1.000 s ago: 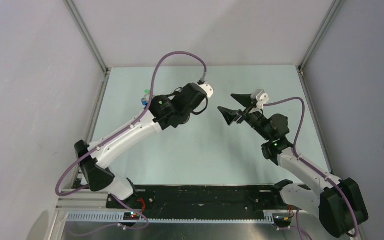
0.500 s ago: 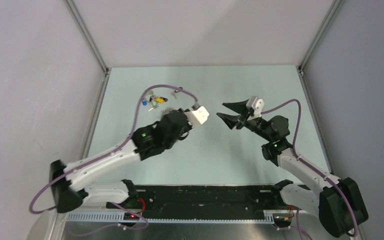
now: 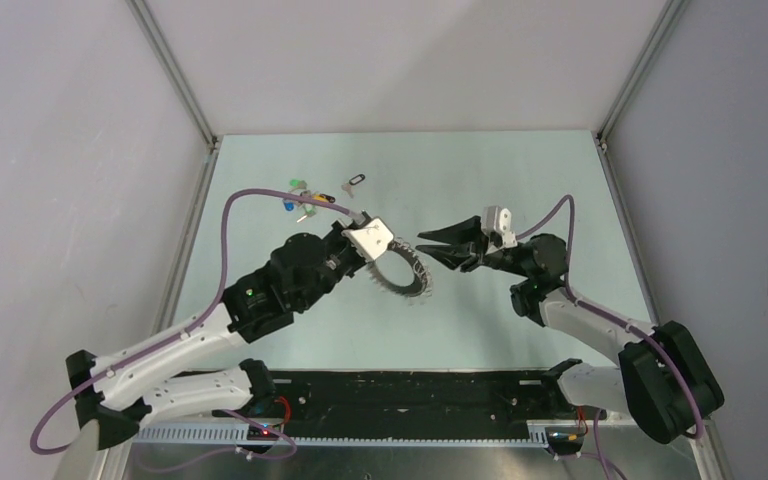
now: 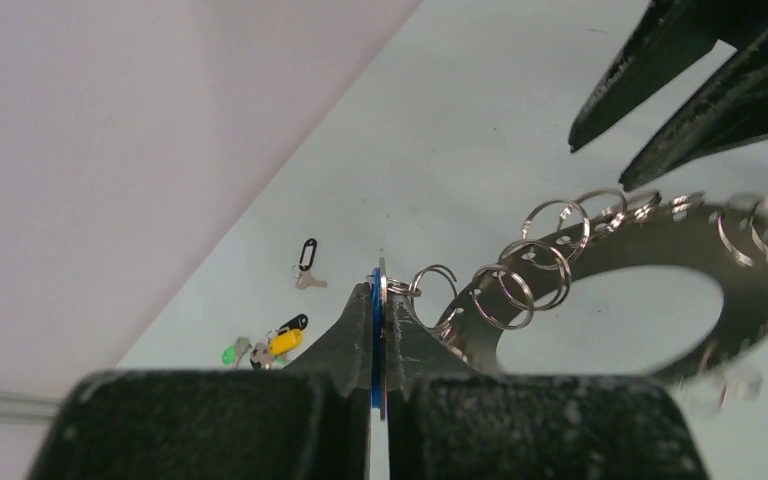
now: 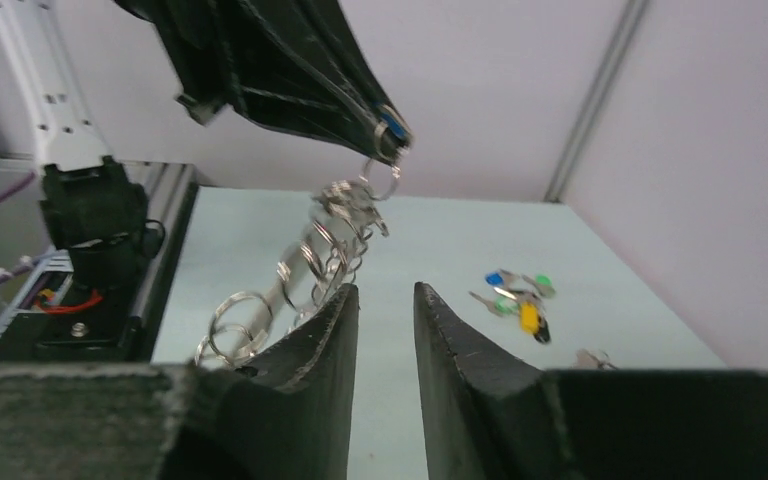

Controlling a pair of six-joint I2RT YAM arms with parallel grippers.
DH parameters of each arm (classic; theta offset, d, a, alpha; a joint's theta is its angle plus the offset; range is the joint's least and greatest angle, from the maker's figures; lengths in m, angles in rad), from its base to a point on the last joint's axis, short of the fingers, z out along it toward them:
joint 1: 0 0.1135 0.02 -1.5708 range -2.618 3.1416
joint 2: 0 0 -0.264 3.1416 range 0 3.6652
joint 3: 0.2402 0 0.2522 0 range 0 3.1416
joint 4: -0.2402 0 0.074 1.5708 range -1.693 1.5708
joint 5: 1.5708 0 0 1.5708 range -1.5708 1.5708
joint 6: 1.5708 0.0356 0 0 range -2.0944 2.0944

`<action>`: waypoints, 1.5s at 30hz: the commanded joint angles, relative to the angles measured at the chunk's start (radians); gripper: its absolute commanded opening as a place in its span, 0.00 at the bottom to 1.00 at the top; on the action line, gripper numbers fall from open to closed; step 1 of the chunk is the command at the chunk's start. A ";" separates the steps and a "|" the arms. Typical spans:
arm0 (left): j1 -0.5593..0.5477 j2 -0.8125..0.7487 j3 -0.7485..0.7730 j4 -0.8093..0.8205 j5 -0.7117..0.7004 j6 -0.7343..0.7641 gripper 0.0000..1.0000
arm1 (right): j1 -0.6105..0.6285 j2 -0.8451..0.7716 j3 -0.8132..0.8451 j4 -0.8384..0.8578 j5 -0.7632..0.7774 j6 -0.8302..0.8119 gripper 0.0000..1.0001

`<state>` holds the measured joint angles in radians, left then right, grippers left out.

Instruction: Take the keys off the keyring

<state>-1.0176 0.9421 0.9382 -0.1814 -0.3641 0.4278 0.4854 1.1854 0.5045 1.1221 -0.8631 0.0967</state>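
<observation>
My left gripper (image 4: 380, 288) is shut on a flat blue-headed key (image 4: 374, 330), seen edge-on between its pads. A small split ring links that key to the keyring (image 4: 660, 225), a wide grey metal hoop hung with many small rings. In the top view the keyring (image 3: 397, 290) hangs below my left gripper (image 3: 375, 255), with its small rings (image 3: 418, 292) as a spiky fringe. My right gripper (image 3: 428, 247) points at the hoop from the right. In its wrist view the right gripper (image 5: 386, 292) is open by a narrow gap with nothing in it, and the keyring (image 5: 310, 262) lies just left of its left finger.
Loose keys with green, yellow and blue tags (image 3: 300, 197) lie at the table's far left, also seen in the right wrist view (image 5: 520, 297). A single key with a black tag (image 3: 353, 183) lies just right of them. The left wall post (image 3: 175, 70) stands close behind.
My left arm swung toward the near side, bringing the keyring into view over the table's middle. My right gripper moved left toward it and its jaws narrowed.
</observation>
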 commanded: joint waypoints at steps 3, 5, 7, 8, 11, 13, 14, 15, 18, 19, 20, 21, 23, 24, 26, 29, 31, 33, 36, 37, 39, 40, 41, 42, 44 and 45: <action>-0.005 -0.056 -0.007 0.103 0.026 0.008 0.00 | 0.073 0.045 0.034 0.191 -0.037 0.045 0.27; -0.004 -0.069 -0.010 0.104 0.035 0.008 0.00 | 0.093 0.064 0.051 0.200 -0.032 0.045 0.27; -0.004 -0.078 -0.011 0.104 0.040 0.006 0.00 | 0.106 0.081 0.071 0.216 -0.026 0.052 0.26; -0.004 -0.083 -0.011 0.105 0.045 0.005 0.00 | 0.111 0.090 0.076 0.220 -0.022 0.055 0.26; -0.004 -0.084 -0.011 0.104 0.036 0.004 0.00 | 0.121 0.102 0.103 0.237 -0.015 0.069 0.24; -0.005 -0.073 -0.006 0.103 0.011 0.005 0.00 | 0.132 0.106 0.117 0.234 -0.012 0.074 0.24; -0.004 -0.062 0.000 0.102 0.002 0.003 0.00 | 0.136 0.110 0.120 0.231 -0.008 0.069 0.24; -0.004 -0.058 0.007 0.100 -0.006 -0.001 0.00 | 0.146 0.112 0.125 0.221 0.009 0.065 0.24; -0.003 -0.051 0.006 0.098 -0.001 -0.005 0.00 | 0.156 0.128 0.127 0.213 0.044 0.042 0.24; -0.004 -0.052 0.007 0.098 0.003 -0.005 0.00 | 0.156 0.132 0.127 0.216 0.061 0.039 0.24; -0.004 -0.054 0.007 0.099 0.006 -0.006 0.00 | 0.157 0.140 0.127 0.224 0.071 0.038 0.24; -0.004 -0.055 0.006 0.098 0.015 -0.007 0.00 | 0.157 0.145 0.128 0.228 0.077 0.037 0.24; -0.004 -0.060 0.006 0.098 0.022 -0.010 0.00 | 0.158 0.156 0.132 0.243 0.082 0.046 0.23; -0.004 -0.061 0.005 0.098 0.022 -0.010 0.00 | 0.159 0.159 0.134 0.255 0.078 0.052 0.23; -0.004 -0.061 0.003 0.097 0.017 -0.008 0.00 | 0.162 0.157 0.140 0.264 0.076 0.068 0.22; -0.004 -0.058 0.004 0.098 0.016 -0.006 0.00 | 0.165 0.140 0.142 0.251 0.078 0.064 0.23; -0.004 -0.056 0.004 0.098 0.016 -0.008 0.00 | 0.166 0.129 0.143 0.232 0.079 0.056 0.23; -0.004 -0.050 0.005 0.098 0.004 -0.006 0.00 | 0.172 0.119 0.144 0.210 0.080 0.054 0.23; -0.004 -0.005 0.027 0.093 -0.060 -0.013 0.00 | 0.206 0.113 0.148 0.175 0.121 0.052 0.26; -0.004 0.005 0.032 0.089 -0.069 -0.019 0.00 | 0.214 0.112 0.149 0.146 0.140 0.049 0.33; -0.004 0.031 0.048 0.072 -0.082 -0.025 0.00 | 0.233 0.105 0.148 0.094 0.202 0.035 0.40; -0.004 0.042 0.057 0.062 -0.088 -0.028 0.00 | 0.244 0.101 0.147 0.076 0.243 0.024 0.42; -0.004 0.045 0.059 0.056 -0.093 -0.029 0.00 | 0.249 0.100 0.146 0.044 0.288 0.018 0.47; -0.004 0.049 0.063 0.054 -0.095 -0.030 0.00 | 0.257 0.093 0.145 0.029 0.308 0.000 0.50; -0.004 0.050 0.065 0.051 -0.102 -0.028 0.00 | 0.274 0.079 0.146 -0.020 0.363 -0.037 0.58; -0.004 0.050 0.065 0.051 -0.103 -0.028 0.00 | 0.287 0.073 0.146 -0.050 0.400 -0.052 0.62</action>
<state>-1.0187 1.0039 0.9390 -0.1703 -0.4229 0.4175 0.7425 1.3025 0.6167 1.1671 -0.6235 0.1211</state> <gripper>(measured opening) 0.018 0.561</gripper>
